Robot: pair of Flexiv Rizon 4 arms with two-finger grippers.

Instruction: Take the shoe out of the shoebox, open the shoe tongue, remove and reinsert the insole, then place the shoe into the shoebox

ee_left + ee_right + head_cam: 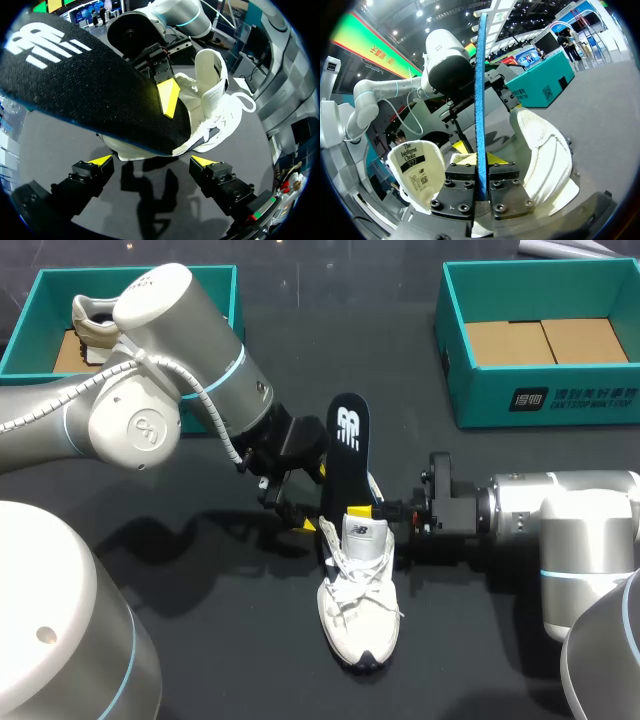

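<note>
Black table (250,660), labelled teal shoebox (540,400) at 1 o'clock; right gripper (362,510) clamps the insole (345,450) standing in the white shoe (360,610), left gripper (152,161) with fingers apart.

The left claw (152,161) stood open, gripping nothing. Just ahead of it, the black insole (90,85) slanted over the white shoe (215,105). The right claw (168,99) had one yellow tip pressed against the insole.

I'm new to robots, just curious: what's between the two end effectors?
The black insole, standing upright out of the white shoe. The right end effector pinches it; the left end effector is open. Clearest in the head view.
</note>
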